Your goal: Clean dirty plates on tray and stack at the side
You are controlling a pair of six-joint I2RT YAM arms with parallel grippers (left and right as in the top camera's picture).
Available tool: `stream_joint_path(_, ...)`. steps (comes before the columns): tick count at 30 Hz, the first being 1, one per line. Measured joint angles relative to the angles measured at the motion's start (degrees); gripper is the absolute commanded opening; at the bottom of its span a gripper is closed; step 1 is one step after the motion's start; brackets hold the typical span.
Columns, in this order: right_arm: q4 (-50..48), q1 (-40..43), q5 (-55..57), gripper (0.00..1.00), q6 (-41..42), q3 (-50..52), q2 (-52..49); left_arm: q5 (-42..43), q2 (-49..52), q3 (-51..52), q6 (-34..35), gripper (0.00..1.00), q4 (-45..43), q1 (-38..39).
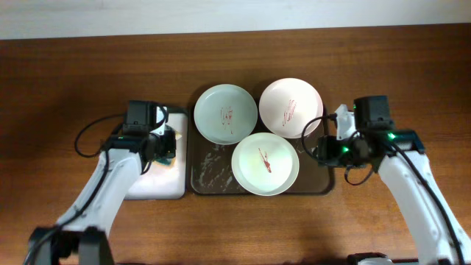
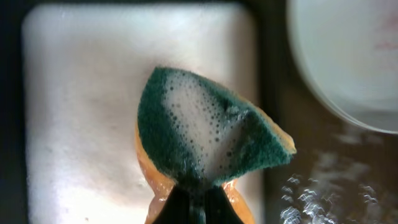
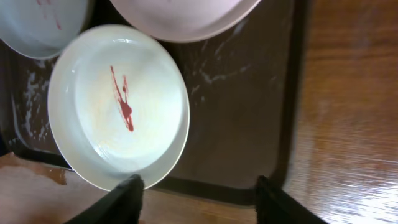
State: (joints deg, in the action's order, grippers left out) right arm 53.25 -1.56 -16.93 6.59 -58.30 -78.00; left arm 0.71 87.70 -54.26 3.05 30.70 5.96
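Note:
Three plates lie on the dark tray (image 1: 200, 184), each with red streaks at the centre: a pale green plate (image 1: 226, 113) at the back left, a white plate (image 1: 290, 107) at the back right, and a white plate (image 1: 265, 163) in front. My left gripper (image 1: 163, 144) is shut on a foamy green-and-yellow sponge (image 2: 211, 130), held over the small foam-filled tray (image 2: 81, 124). My right gripper (image 3: 199, 196) is open and empty at the dark tray's right front rim (image 3: 249, 124). Its left finger is by the rim of the front white plate (image 3: 118, 106).
The small black-rimmed tray (image 1: 154, 184) with white foam stands left of the dark tray. Foam smears lie on the dark tray's left front floor (image 1: 210, 173). Bare wooden table (image 1: 412, 81) lies right of the dark tray and behind it.

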Motion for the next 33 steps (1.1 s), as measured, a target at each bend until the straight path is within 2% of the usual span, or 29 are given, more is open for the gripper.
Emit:
stream_joint_path(1,-0.3,-0.2,-0.9,0.37,-0.2,0.0,-3.1,1.5,-1.5,-0.4,0.0,0.0,1.4,0.0)
stream_joint_path(2,-0.6,-1.3,-1.4,0.35,-0.5,0.0,-6.6,3.3,-1.4,-0.5,0.0,0.0,4.2,0.0)
stream_joint_path(7,-5.3,-5.0,-3.0,0.35,-0.6,0.0,-18.0,4.5,1.2,-0.3,0.0,0.0,6.0,0.0)
stream_joint_path(11,-8.9,-7.8,-3.6,0.33,-0.1,0.0,-21.0,4.7,1.4,-0.3,1.0,0.0,7.5,0.0)
stream_joint_path(13,-9.3,-7.9,-1.7,0.15,1.2,0.0,-21.9,4.7,1.4,-0.3,1.2,0.0,7.7,0.0)
stream_joint_path(15,-9.6,-7.9,-0.5,0.06,2.5,0.0,-22.3,4.7,1.7,-0.3,1.3,0.0,7.7,0.0)
stream_joint_path(16,-9.6,-7.9,-0.2,0.04,2.5,0.0,-22.4,4.7,2.0,-0.3,1.3,0.0,7.7,0.0)
stream_joint_path(25,-10.4,-12.1,0.0,0.04,5.6,0.0,-22.5,4.7,2.1,-0.3,1.3,0.0,7.7,0.0)
stream_joint_path(27,-10.4,-12.1,0.0,0.15,6.8,0.0,-22.5,4.7,2.1,-0.3,1.3,0.0,7.7,0.0)
stream_joint_path(33,-10.2,-12.2,0.4,0.15,7.0,0.0,-22.5,4.7,2.1,-0.3,1.3,0.0,7.6,0.0)
